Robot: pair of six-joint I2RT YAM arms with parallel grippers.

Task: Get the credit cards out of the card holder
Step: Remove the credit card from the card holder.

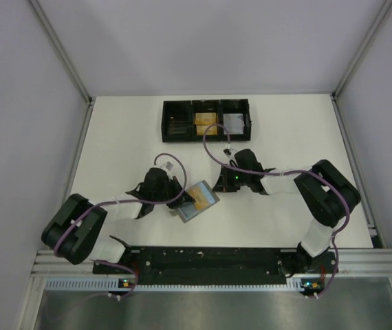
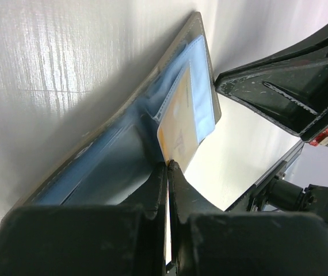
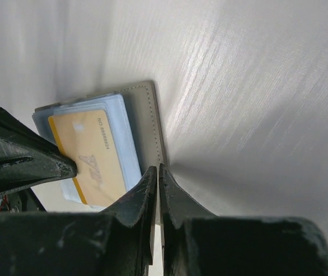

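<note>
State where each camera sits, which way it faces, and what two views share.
Top external: above and behind the left arm and right arm, both in view, looking down on the table, black tray and card holder.
Left wrist: looking along the shut left gripper into the open card holder.
Right wrist: looking down past the shut right gripper at the card holder.
Both wrist views share the orange card.

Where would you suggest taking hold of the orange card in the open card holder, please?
Probably by the orange card's lower corner, where it leaves the card holder's blue sleeve. Come in edge-on from that open side, one finger per face: the card is thin and flat, so only a freed edge can be pinched.
</note>
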